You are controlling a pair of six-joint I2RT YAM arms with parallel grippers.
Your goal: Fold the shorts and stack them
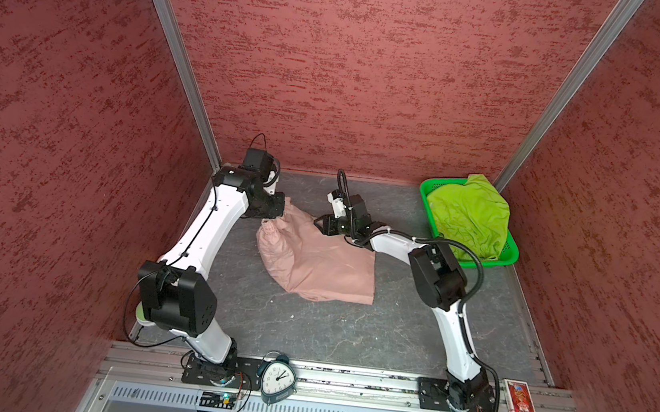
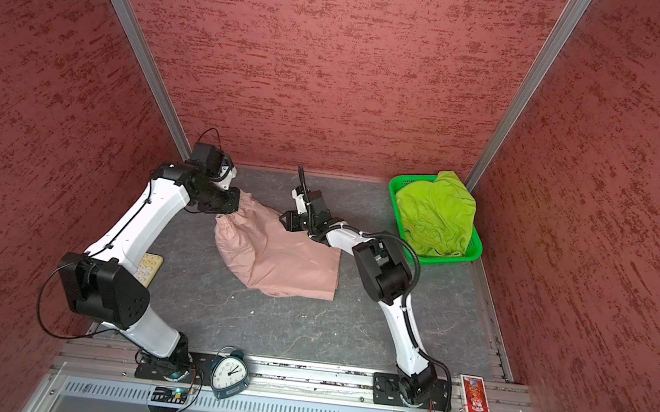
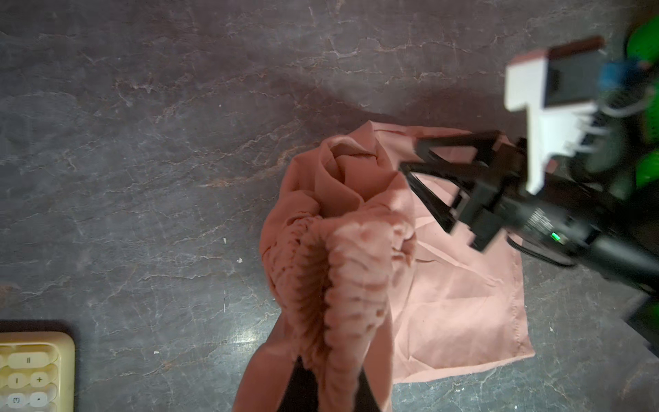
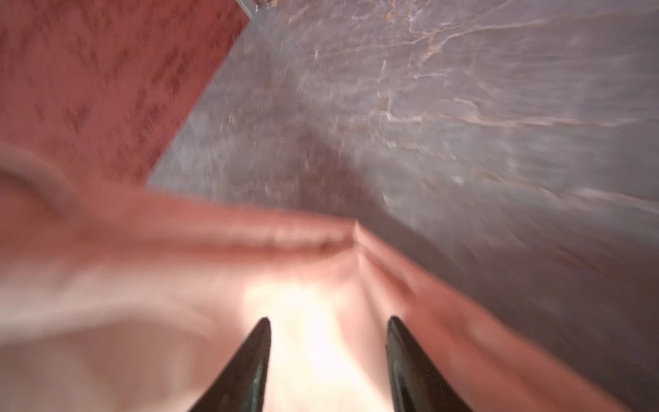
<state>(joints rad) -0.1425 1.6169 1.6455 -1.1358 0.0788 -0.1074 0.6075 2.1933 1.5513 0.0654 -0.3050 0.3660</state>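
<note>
Two pairs to note. Pink shorts [image 1: 314, 264] lie mid-counter [image 1: 327, 332], with the leg end spread flat toward the right arm and the waistband end bunched and lifted off the surface on the left. Left pincer [image 3: 330, 374] is clamped tight on that gathered waistband — the cloth hangs from it in a ruffled fold and the rest trails down onto the counter. Right pincer [image 4: 328, 319] has its jaws parted with nothing gripped, poised just over the far edge of the pink cloth. Whether its tips touch the cloth I cannot tell — the wrist view is blurred. Green shorts [image 1: 469, 217] sit heaped and unfolded in the basket [image 1: 512, 251] at the far right corner, well apart from the pink pair, the cloth rising above the rim. Clock [image 1: 277, 381] stands on the front rail between the arm bases. Keypad [image 2: 148, 267] lies on the counter beside the left arm.
</note>
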